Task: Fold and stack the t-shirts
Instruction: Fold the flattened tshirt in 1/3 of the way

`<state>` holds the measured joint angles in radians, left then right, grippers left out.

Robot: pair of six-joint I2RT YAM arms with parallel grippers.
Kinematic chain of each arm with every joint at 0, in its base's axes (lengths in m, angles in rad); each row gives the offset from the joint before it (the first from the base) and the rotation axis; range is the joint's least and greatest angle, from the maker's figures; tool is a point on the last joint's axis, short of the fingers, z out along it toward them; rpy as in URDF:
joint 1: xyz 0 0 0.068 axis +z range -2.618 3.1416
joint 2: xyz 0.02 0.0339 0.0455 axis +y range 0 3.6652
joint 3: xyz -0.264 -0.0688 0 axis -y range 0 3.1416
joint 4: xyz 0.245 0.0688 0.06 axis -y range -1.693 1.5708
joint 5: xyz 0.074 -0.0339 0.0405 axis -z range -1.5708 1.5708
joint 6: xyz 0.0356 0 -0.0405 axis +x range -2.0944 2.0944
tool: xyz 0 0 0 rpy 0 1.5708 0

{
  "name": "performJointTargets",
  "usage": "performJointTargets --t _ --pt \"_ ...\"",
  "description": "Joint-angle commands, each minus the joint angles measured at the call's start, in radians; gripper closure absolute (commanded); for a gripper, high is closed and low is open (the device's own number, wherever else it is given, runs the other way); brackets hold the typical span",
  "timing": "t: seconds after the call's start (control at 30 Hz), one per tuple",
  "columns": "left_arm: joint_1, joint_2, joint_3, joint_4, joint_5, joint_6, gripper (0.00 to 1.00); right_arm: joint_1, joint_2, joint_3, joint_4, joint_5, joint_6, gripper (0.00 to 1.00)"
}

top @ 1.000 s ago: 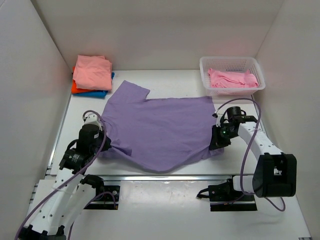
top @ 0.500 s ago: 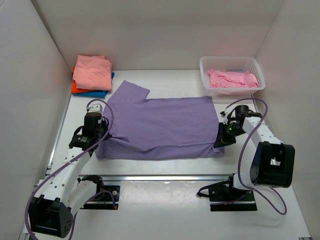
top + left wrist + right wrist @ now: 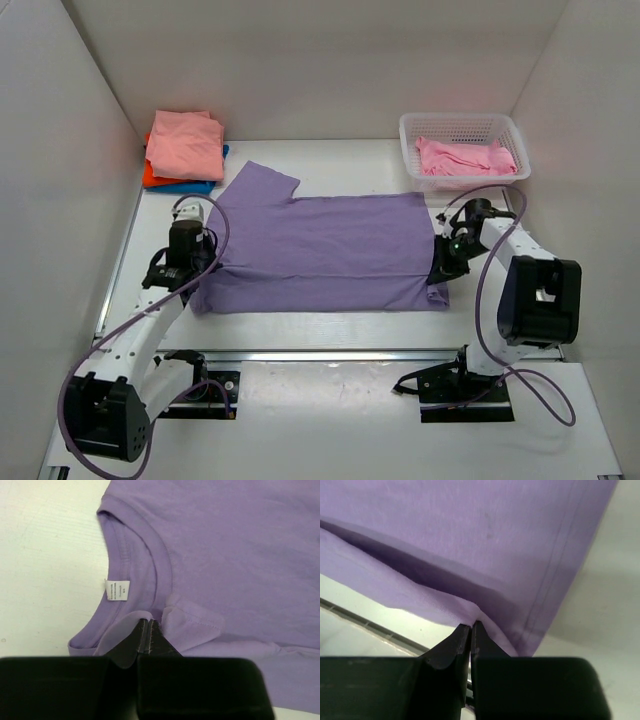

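On the left gripper (image 3: 149,631) the jaws are pinched tight on a small tuck of cloth just below the neckline, close to the white sewn-in label (image 3: 117,590). On the right gripper (image 3: 471,630) the jaws are equally narrow. They clamp a ridge of cloth beside the stitched hem, where two layers show one over the other.

Both hold the same thing, the lavender-purple soft cotton t-shirt (image 3: 320,250). It lies spread across the middle of the white surface (image 3: 340,165), neck end toward the left edge and hem toward the right edge. One sleeve points to the far-left corner.

The step appears to be setting a lengthwise fold. To do it well, the two arms should move together at the same height, pulling lightly apart so the crease runs straight and parallel to the near edge. Too much pull would probably drag the lower layer. The cloth should be flat before either side lets go, as a slack end would likely bunch. The jutting sleeve will need tucking in afterwards.

In the far-left corner sits the finished stack: a folded salmon-pink shirt (image 3: 186,143) over an orange-red one (image 3: 152,177) and a blue one (image 3: 192,187). In the far-right corner a brighter pink shirt (image 3: 465,157) lies crumpled in the white plastic mesh basket (image 3: 462,122).
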<state>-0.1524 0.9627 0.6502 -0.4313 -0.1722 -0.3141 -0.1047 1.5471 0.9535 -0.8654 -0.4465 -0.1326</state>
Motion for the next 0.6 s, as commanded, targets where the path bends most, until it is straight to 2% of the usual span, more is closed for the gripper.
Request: performJointTargets --t 0.0,0.13,0.17,0.2,0.23,0.3,0.33,0.37,0.47,0.53,0.57 --pt "0.020 0.016 -0.024 0.054 -0.024 0.012 1.00 0.011 0.036 0.083 0.054 0.031 -0.024 1.00" --pt "0.028 0.048 -0.024 0.091 -0.009 0.003 1.00 0.020 0.070 0.129 0.062 0.054 -0.029 0.98" --pt "0.037 0.066 -0.030 0.094 -0.012 0.001 1.00 0.025 0.077 0.137 0.074 0.075 -0.036 0.92" --pt "0.043 0.070 -0.021 0.107 -0.009 0.003 0.92 0.034 0.080 0.139 0.086 0.115 -0.029 0.84" --pt "0.043 0.083 -0.023 0.124 -0.009 0.009 0.81 0.048 0.091 0.139 0.089 0.144 -0.029 0.81" --pt "0.056 0.106 -0.006 0.150 -0.001 0.020 0.69 0.082 0.085 0.145 0.117 0.248 -0.006 0.80" --pt "0.063 0.120 0.009 0.154 -0.010 0.018 0.55 0.092 0.082 0.140 0.140 0.349 0.014 0.79" --pt "0.063 0.134 0.028 0.167 -0.004 0.018 0.48 0.099 0.074 0.149 0.152 0.439 0.031 0.80" --pt "0.060 0.166 0.074 0.166 0.008 0.027 0.44 0.132 0.029 0.130 0.207 0.558 0.048 0.79" --pt "0.057 0.186 0.092 0.166 0.025 0.021 0.43 0.138 -0.008 0.126 0.233 0.552 0.060 0.77" --pt "0.039 0.201 0.097 0.161 0.039 0.020 0.44 0.135 -0.028 0.125 0.261 0.490 0.068 0.75"
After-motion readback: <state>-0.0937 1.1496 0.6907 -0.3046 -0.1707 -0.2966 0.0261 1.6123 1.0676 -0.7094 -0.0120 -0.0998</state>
